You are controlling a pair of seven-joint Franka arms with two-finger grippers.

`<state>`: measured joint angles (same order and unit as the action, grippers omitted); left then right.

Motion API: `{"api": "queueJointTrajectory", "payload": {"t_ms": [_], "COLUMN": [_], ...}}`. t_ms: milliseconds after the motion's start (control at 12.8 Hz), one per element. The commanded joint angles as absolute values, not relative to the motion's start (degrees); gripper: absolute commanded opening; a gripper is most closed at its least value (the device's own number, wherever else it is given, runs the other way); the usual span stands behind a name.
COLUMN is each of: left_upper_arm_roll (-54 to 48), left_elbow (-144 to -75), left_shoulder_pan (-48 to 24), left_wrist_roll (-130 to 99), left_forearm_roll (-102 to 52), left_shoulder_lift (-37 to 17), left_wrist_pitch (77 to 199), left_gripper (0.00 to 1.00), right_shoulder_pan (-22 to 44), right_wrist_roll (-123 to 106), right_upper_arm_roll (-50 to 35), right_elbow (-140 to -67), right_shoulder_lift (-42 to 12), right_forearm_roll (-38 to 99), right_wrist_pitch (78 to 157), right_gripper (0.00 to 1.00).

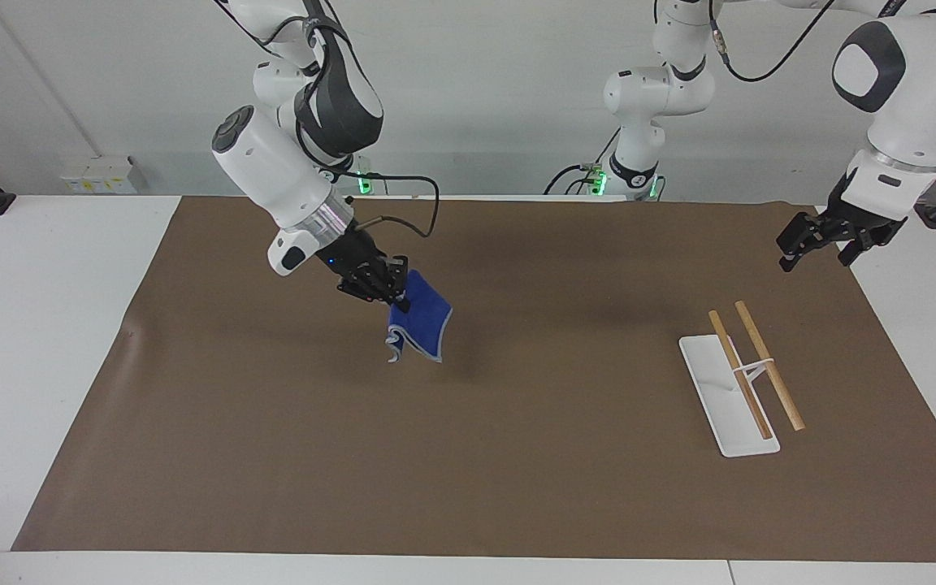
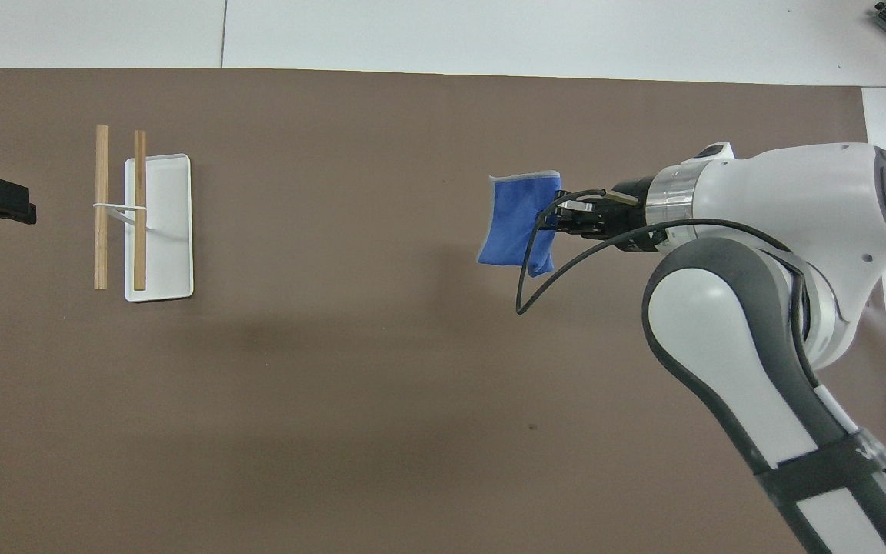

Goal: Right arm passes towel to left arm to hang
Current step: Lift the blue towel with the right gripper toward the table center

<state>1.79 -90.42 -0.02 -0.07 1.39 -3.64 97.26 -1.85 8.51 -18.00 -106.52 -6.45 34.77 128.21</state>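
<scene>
- Two arms in shot, only one holding anything: right gripper (image 1: 387,294) has its fingers pinched shut on one edge of the towel (image 1: 422,322), up in the air over the brown mat (image 1: 468,487).
- Towel's hanging off the grip, clear of the mat, blue with a pale stitched edge, lower corner a bit curled. It's over the mat's middle stretch, somewhat toward the right arm's end.
- From overhead the towel (image 2: 518,227) shows as a folded rectangle sticking out past the right gripper (image 2: 566,218), with a black cable (image 2: 535,285) looping beside it.
- Left gripper (image 1: 821,244) waits in the air over the mat's edge at its own end, fingers apart, nothing in them.
- Rack (image 1: 748,378) sits on the mat at the left arm's end: white tray base, two wooden rails on a thin white stand. Well apart from the towel.
</scene>
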Motion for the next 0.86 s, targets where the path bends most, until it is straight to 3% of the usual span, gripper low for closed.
{"api": "queueJointTrajectory", "payload": {"t_ms": [0,392,783], "left_upper_arm_roll": [1.7,1.6,1.1], "left_elbow": [-91.1,-91.0,-93.1], "left_shoulder_pan": [0.3,-0.3,-1.7], "left_wrist_roll": [-0.1,0.2,-0.4], "left_forearm_roll": [1.1,1.1,-1.2], "left_shoulder_lift": [-2.8,-2.8,-1.3], "left_wrist_pitch": [96.8,97.6,97.6], "left_gripper": [1.00,1.00,1.00], "right_shoulder_pan": [-2.4,6.8,7.7], "right_wrist_roll": [10.6,19.0,23.6], "right_upper_arm_roll": [-22.3,-22.7,-22.7], "right_elbow": [-105.4,-105.4,-103.4], "right_shoulder_lift": [-7.1,-8.1,-9.1], "right_forearm_roll": [42.4,49.2,53.4], "right_wrist_pitch": [134.0,148.2,149.5], "right_gripper": [0.00,0.00,0.00]}}
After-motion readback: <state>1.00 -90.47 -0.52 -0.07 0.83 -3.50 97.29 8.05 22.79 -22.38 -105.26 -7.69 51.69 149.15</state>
